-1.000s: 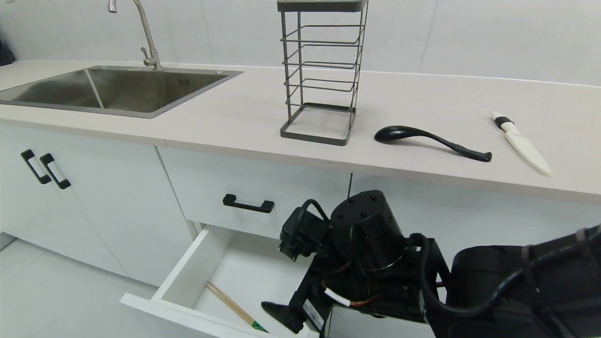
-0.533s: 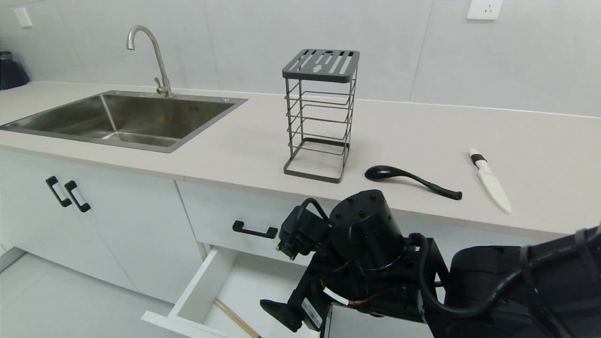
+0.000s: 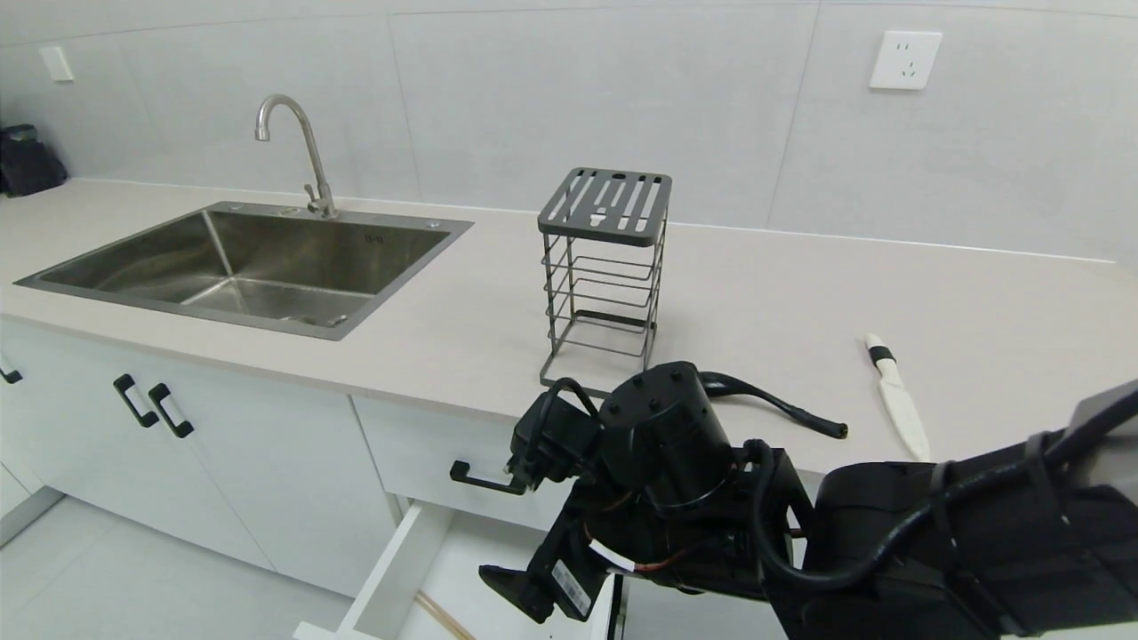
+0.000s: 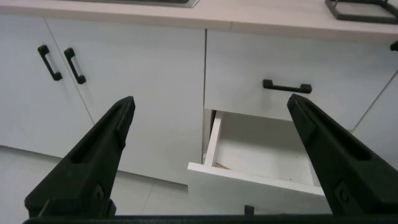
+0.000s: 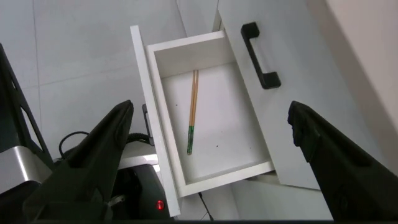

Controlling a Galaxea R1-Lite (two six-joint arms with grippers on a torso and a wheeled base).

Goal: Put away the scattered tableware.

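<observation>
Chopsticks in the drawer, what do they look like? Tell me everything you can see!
The chopsticks look like two thin sticks of light brown wood, with dark green tips at one end. They lie flat and close together, side by side, nearly touching along their length. They rest on the white floor of the open drawer, roughly in its middle and running along its length. Nothing else is touching them, just the drawer floor underneath.

A black ladle (image 3: 782, 406) and white knife (image 3: 896, 400) lie on the counter (image 3: 800, 293); chopsticks (image 5: 192, 112) lie in the open drawer (image 5: 142, 106).
</observation>
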